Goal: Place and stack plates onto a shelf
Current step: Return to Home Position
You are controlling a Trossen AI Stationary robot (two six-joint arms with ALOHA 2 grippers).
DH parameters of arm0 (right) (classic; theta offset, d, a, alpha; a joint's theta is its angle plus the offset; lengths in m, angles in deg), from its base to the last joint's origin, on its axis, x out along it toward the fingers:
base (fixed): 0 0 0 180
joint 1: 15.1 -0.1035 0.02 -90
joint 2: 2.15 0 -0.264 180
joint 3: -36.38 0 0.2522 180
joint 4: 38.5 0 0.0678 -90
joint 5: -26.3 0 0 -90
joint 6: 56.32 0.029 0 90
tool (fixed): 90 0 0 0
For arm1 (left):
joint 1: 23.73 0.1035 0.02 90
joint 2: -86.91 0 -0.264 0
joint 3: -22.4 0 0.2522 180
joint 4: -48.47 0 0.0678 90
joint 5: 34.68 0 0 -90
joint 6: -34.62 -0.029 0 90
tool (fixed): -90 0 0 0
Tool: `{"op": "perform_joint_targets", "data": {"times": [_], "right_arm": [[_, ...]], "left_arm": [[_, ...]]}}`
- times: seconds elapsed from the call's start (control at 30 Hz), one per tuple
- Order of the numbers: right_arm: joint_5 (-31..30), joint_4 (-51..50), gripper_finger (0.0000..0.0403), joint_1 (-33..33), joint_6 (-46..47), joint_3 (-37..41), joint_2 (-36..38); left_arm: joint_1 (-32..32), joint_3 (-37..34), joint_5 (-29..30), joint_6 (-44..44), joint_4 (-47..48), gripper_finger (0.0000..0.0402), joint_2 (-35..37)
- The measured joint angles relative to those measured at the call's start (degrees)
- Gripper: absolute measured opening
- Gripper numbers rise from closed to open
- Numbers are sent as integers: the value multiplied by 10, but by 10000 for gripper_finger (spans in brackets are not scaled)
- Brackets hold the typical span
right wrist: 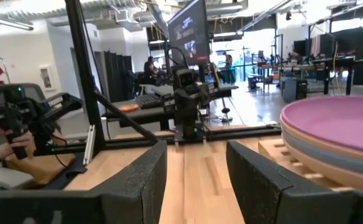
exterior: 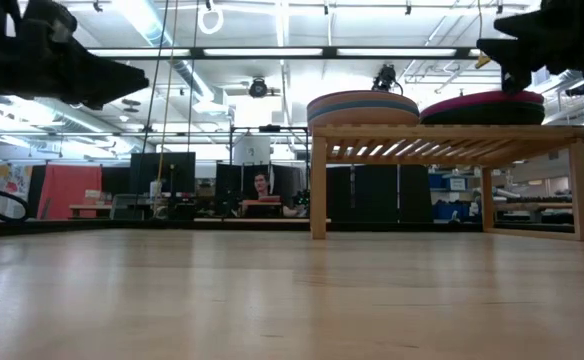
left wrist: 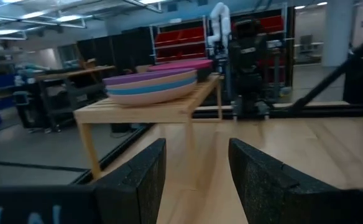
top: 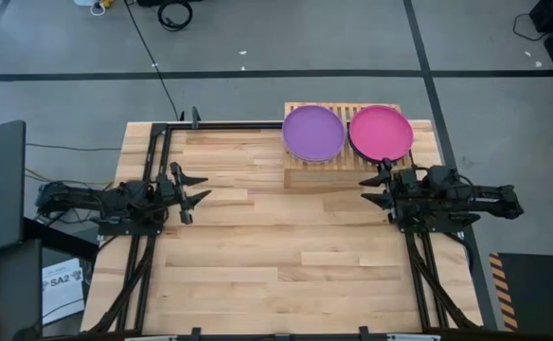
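Two stacks of plates sit on the slatted light-wood shelf [top: 300, 173] at the table's far edge. The left stack has a purple plate [top: 312, 132] on top, with blue and peach plates under it [left wrist: 150, 87]. The right stack has a magenta pink plate [top: 382, 132] on top [exterior: 484, 105]. My left gripper [top: 199, 188] hovers open over the table's left side, far from the shelf. My right gripper [top: 373, 188] hovers open just in front of the shelf, near the pink stack, touching nothing.
Black frame rails [top: 153, 161] run along the table's left, right and far edges. The plank tabletop [top: 286, 256] stretches between the two arms and toward the near edge. A person [exterior: 262, 190] sits in the room beyond the table.
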Motion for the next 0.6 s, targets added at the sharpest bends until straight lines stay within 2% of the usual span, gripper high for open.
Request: {"op": "perform_joint_targets", "data": {"times": [0.23, 0.6], "right_arm": [[-17, 3, 171, 0, -3, 19, 0], [-55, 37, 171, 0, -1, 80, -1]], "left_arm": [[52, 0, -87, 15, 3, 181, 0], [68, 0, -107, 40, 22, 181, 0]]}}
